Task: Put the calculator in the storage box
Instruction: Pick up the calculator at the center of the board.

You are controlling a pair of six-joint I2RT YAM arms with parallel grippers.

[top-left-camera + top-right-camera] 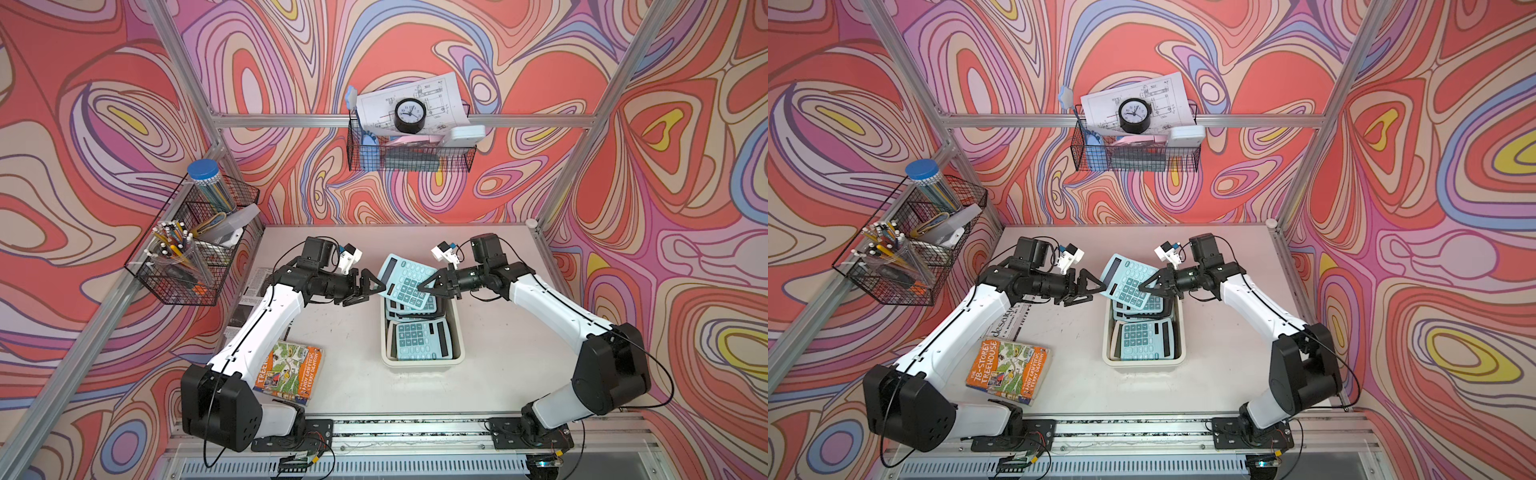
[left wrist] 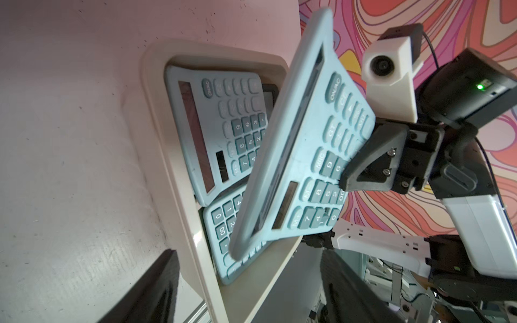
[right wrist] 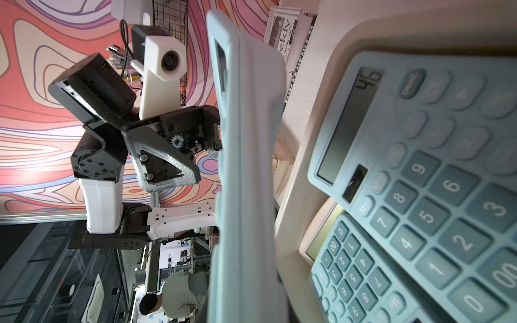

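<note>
Step in hand: transfer to the box. The right jaws clamp the calculator (image 1: 405, 279), held tilted above the far end of the box (image 1: 422, 362), which holds other calculators (image 1: 419, 338). The left jaws stand open and empty beside its edge. Next: the left jaws close on the calculator's edge, then the right jaws let go.

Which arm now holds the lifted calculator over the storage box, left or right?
Right: the right tool is shut on the calculator, which hangs tilted over the storage box. The left tool stands open beside it, not gripping it.
</note>
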